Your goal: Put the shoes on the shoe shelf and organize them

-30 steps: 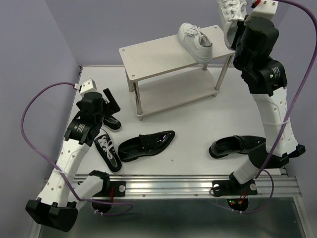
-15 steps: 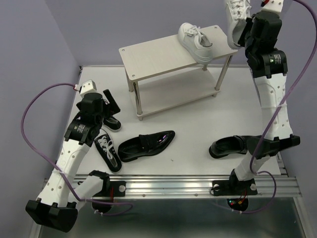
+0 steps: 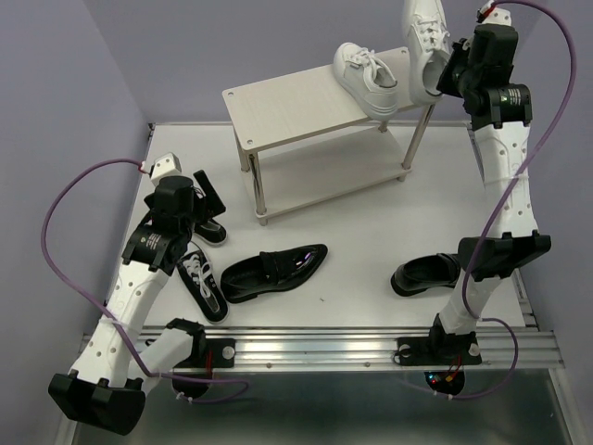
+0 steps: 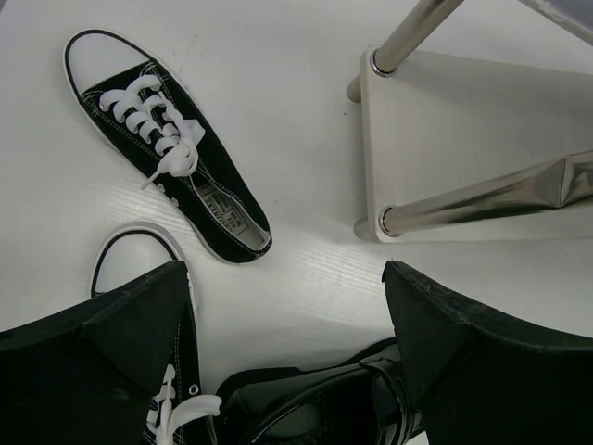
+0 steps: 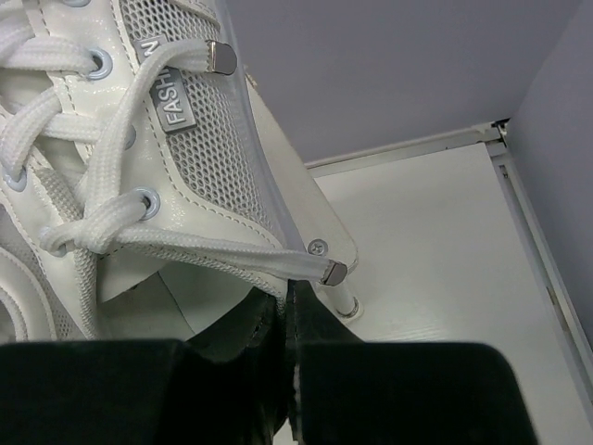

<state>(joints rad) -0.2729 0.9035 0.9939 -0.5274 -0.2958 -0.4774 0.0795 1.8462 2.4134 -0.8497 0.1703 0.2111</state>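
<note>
The shoe shelf (image 3: pixel 278 107) stands at the back with one white sneaker (image 3: pixel 366 79) on the right end of its top board. My right gripper (image 3: pixel 443 82) is shut on the heel edge of a second white sneaker (image 3: pixel 422 42), held high and toe-up above the shelf's right corner; the right wrist view shows that sneaker (image 5: pixel 139 139) pinched in my right gripper (image 5: pixel 292 301). My left gripper (image 4: pixel 283 278) hangs open over bare table, between two black canvas sneakers (image 4: pixel 171 158) (image 4: pixel 130 264) and a black loafer (image 4: pixel 324 408).
Two black loafers lie on the table, one at the front middle (image 3: pixel 275 272) and one at the front right (image 3: pixel 431 273) beside the right arm. The shelf's lower board (image 3: pixel 324 171) carries nothing. Purple walls close in the left and the back.
The right arm has straightened and swung the white sneaker left and lower, toward the top of the shelf's right end. The left arm has hardly moved.
</note>
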